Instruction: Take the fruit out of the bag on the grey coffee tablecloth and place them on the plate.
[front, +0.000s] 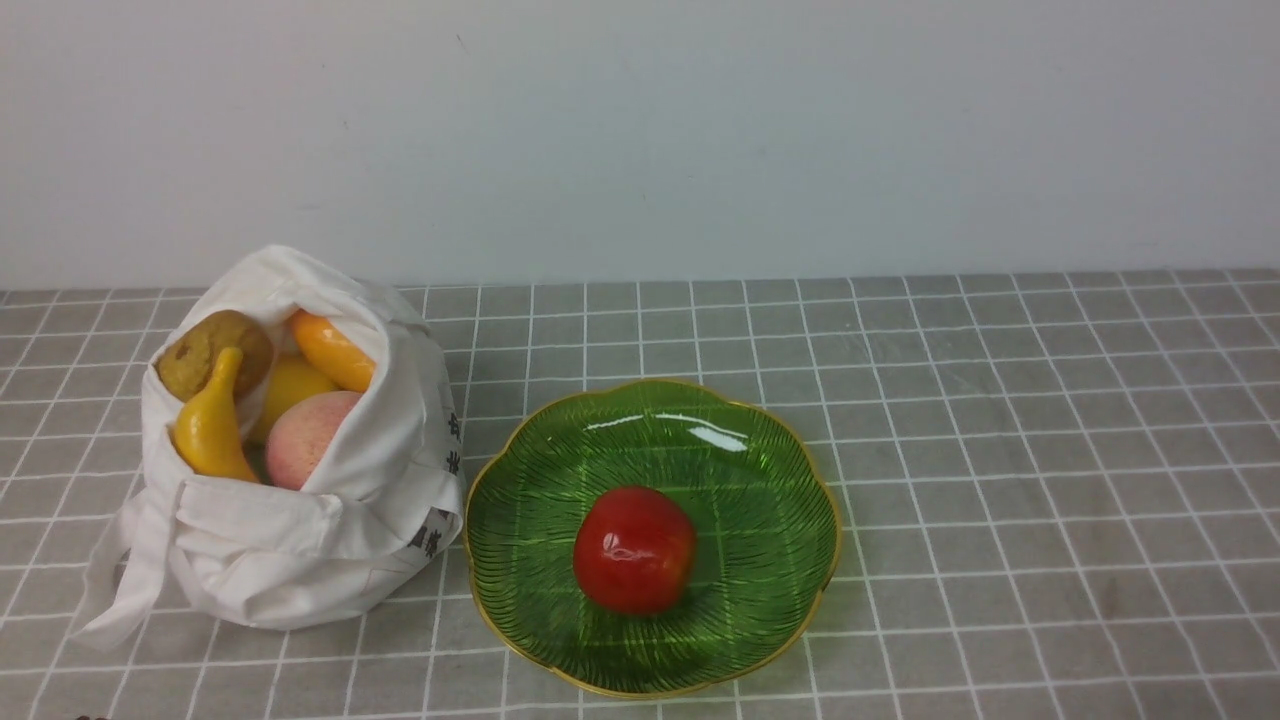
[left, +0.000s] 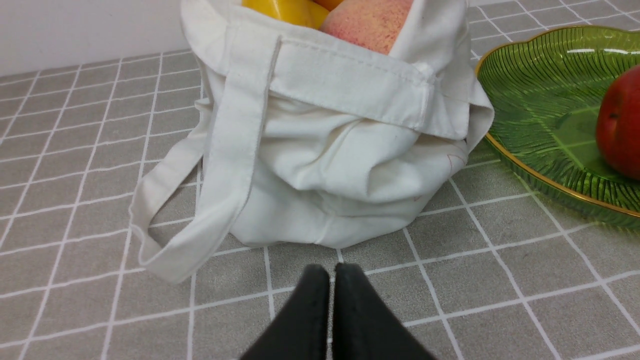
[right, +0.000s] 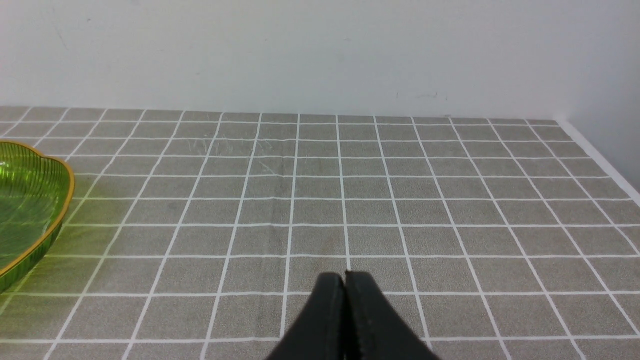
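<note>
Surface: grey-brown white-gridded tablecloth (front: 1000, 420)
Green gold-rimmed glassy plate (front: 760, 450): glossy red apple (front: 635, 550)
White cloth bag (front: 300, 540): remaining fruit
Left gripper (left: 332, 272), right gripper (right: 344, 280): pressed together, empty

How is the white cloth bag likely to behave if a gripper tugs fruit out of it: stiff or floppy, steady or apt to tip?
The bag looks floppy: its cloth is creased and slumped, so it would probably drag along. Fruit such as the banana sits piled at its mouth, so it may tip. The loose handle could snag.
</note>
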